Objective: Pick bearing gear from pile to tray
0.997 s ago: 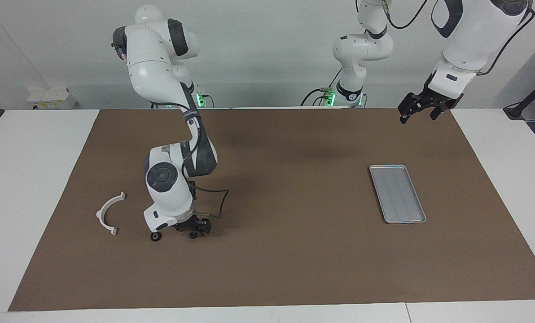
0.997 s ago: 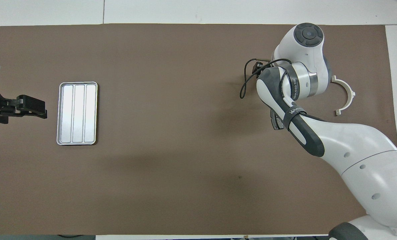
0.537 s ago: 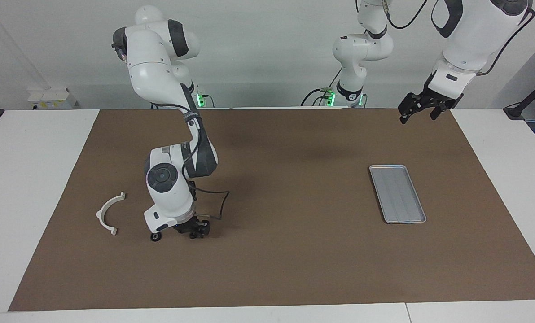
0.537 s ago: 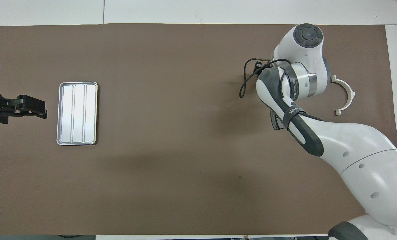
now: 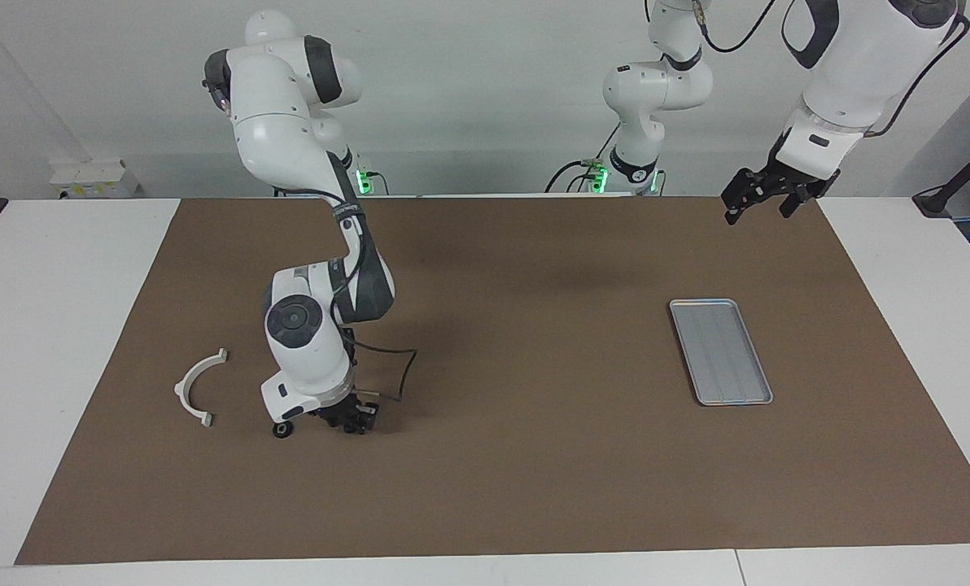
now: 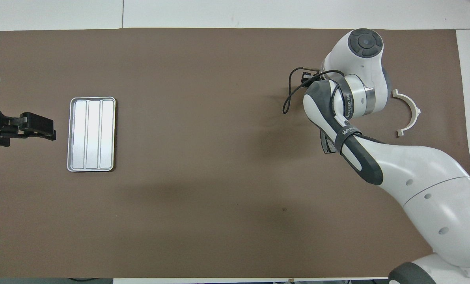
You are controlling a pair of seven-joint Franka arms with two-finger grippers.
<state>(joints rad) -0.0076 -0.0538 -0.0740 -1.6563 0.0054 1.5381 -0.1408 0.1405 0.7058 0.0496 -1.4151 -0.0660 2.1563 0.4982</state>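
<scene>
My right gripper (image 5: 356,420) is down at the mat among the pile, beside a small black round gear (image 5: 281,429). The white half-ring bracket (image 5: 198,387) lies beside them toward the right arm's end, and it also shows in the overhead view (image 6: 409,113). In the overhead view the wrist hides the gripper and most of the pile. Only the edge of a dark grey brake pad (image 6: 326,144) peeks out from under the arm. The silver tray (image 5: 720,352) lies empty toward the left arm's end, also in the overhead view (image 6: 91,134). My left gripper (image 5: 760,202) waits open, raised beside the tray.
A brown mat (image 5: 534,456) covers most of the white table. A black cable (image 5: 395,370) loops from the right wrist above the mat. The lower part of my left arm (image 5: 652,98) stands at the robots' end of the table.
The right wrist has shifted slightly over the pile and its cable loop has moved a little. The left arm, the tray and the bracket have not moved.
</scene>
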